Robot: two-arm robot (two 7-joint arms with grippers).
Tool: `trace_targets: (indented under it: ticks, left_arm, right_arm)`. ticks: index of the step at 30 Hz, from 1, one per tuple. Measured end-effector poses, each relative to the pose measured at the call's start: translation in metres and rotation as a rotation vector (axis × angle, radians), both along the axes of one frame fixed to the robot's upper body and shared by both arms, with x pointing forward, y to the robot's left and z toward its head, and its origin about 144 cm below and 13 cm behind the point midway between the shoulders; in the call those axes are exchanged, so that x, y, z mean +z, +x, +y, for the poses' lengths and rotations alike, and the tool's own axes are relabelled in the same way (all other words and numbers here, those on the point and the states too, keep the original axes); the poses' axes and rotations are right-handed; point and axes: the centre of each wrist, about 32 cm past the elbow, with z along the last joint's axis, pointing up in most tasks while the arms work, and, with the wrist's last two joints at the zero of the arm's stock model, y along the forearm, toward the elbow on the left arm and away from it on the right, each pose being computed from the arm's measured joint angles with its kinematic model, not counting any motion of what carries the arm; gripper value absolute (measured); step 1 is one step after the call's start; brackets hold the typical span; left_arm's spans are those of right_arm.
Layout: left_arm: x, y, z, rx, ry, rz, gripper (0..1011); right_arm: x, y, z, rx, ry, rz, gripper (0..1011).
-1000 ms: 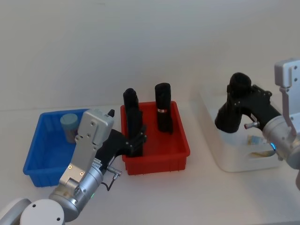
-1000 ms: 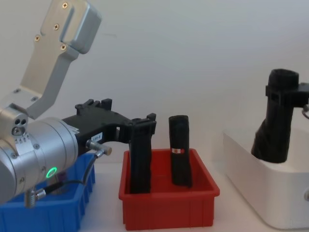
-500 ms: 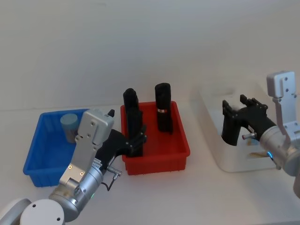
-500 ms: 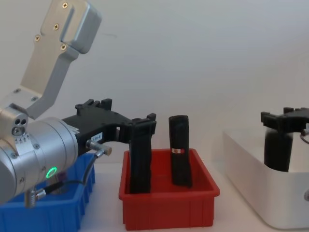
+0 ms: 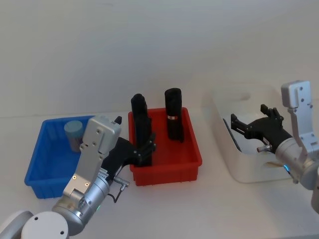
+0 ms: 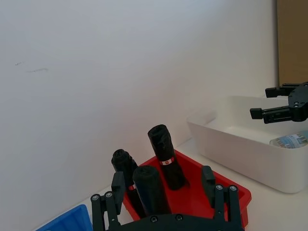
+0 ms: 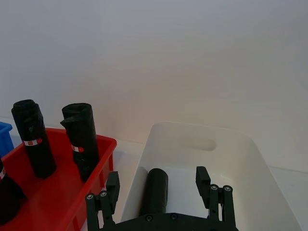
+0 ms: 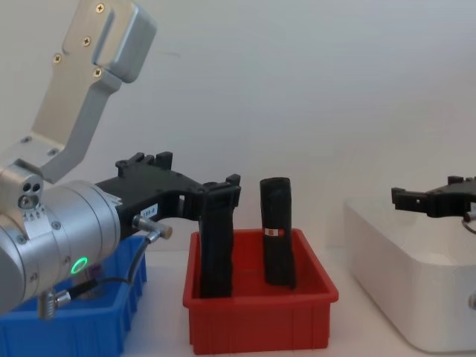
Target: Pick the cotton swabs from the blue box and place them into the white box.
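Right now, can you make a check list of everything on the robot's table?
Surface: white table.
Job's things: one swab jar stands in the blue box; a second swab jar lies in the white box.
Clutter: red box with three upright black rolls; one more black roll lies in the white box.
Hands: left hand open, near the red box's rolls; right hand open above the white box, holding nothing.
Cables: thin black cable at the left wrist.
Surroundings: plain white wall.
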Motion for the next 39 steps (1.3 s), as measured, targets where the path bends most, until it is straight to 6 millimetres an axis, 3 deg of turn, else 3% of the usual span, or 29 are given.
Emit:
trace_targets:
  ticks: [2,39]
  left_arm:
    - [0.0,0.0,0.0,0.0,0.0,0.0,1000]
    - [0.0,0.0,0.0,0.0,0.0,0.0,1000]
  right_arm:
    - [-0.0004,0.0,-0.0001,0.0,0.0,0.001,1002]
    - [-0.0034,0.0003,-0.0007,0.0,-0.002,0.007,1002]
